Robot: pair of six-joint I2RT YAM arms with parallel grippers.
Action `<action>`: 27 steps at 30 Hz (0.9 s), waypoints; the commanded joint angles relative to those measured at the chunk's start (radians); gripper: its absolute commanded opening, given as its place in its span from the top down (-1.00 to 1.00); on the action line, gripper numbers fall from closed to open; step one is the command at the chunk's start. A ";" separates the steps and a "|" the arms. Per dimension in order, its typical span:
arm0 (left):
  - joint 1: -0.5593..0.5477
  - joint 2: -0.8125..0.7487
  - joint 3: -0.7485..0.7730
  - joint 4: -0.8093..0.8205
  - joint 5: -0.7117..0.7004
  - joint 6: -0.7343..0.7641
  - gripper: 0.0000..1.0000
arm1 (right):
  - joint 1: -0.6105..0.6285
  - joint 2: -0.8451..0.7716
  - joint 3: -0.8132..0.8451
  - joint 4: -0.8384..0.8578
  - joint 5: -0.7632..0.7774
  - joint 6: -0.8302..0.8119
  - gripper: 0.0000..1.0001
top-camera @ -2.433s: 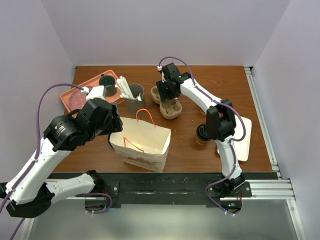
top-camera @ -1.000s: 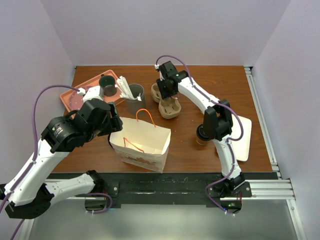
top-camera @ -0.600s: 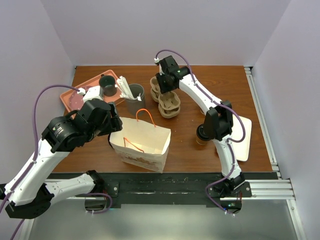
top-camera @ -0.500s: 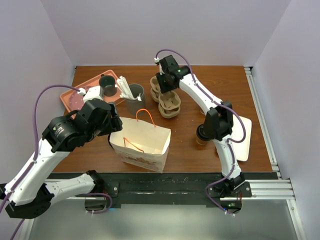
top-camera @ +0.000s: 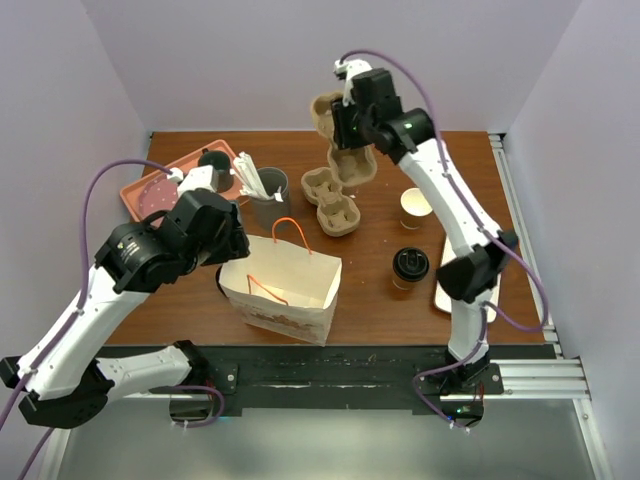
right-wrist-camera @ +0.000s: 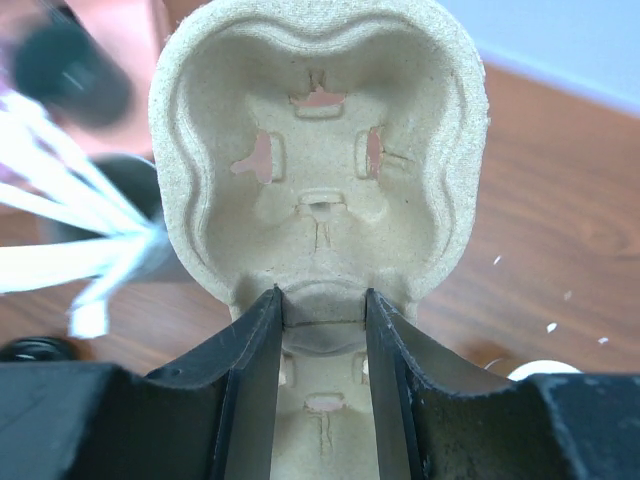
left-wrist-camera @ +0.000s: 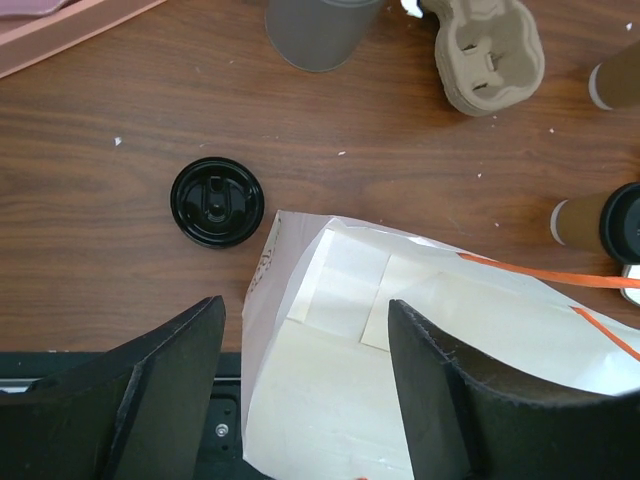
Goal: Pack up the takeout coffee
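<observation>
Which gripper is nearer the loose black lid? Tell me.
Left. The left gripper hangs over the paper bag right beside the lid; the right gripper is far across, raised, clamped on a cup carrier.

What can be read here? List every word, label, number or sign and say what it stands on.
No text reads clearly.
Paper bag: reddish print along its lower front, too small to read; faint mark on its edge in the left wrist view, blurred.
Black lid: moulded marks, not legible.
Cup carrier in the right pincer: no print.
</observation>
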 commanded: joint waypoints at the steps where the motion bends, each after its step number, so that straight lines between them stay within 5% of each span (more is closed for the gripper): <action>1: 0.006 -0.007 0.079 0.007 -0.018 0.033 -0.43 | 0.003 -0.182 -0.038 0.116 -0.083 0.011 0.42; 14: 0.008 -0.024 0.057 0.002 0.025 0.027 -0.37 | 0.030 -0.589 -0.415 0.457 -0.609 0.132 0.44; 27: 0.038 -0.072 0.062 0.001 0.034 0.018 -0.34 | 0.188 -0.742 -0.571 0.644 -0.683 0.301 0.45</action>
